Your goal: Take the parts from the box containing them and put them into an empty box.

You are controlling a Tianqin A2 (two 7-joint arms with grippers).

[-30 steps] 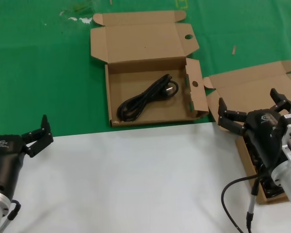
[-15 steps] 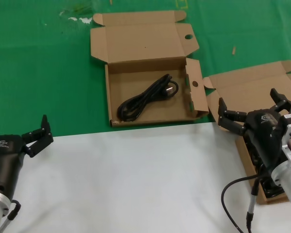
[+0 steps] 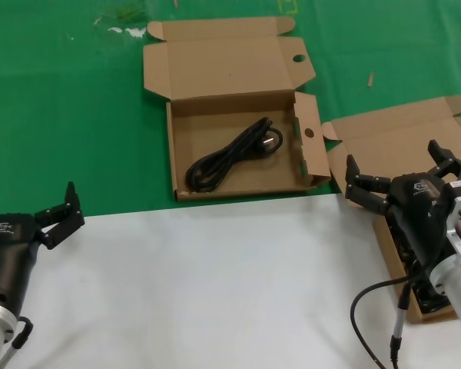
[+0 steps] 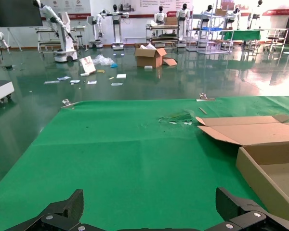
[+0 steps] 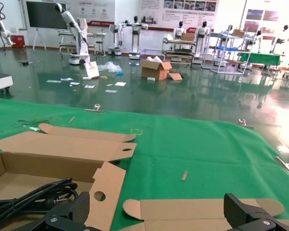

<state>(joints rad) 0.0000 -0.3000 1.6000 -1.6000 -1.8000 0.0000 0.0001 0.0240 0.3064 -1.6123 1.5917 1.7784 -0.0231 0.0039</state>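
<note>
Between picks: right gripper (image 3: 399,175) hovers open-jawed over the source box (image 3: 403,138).
One cable (image 3: 232,156) already in the target box (image 3: 238,184); left gripper (image 3: 61,211) idle, jaws open; next: descend, grasp.

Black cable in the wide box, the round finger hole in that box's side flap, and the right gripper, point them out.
black cable (image 3: 229,157), head view, middle of the looped bundle.
round finger hole (image 3: 310,132), head view, centre of the hole.
right gripper (image 3: 398,175), head view, midway between the open fingers.

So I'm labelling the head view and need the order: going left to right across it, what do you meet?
Left gripper, open, at the near left → black power cable lying in the wide cardboard box with finger holes → right gripper, open, over the angled cardboard box at the right edge.
</note>
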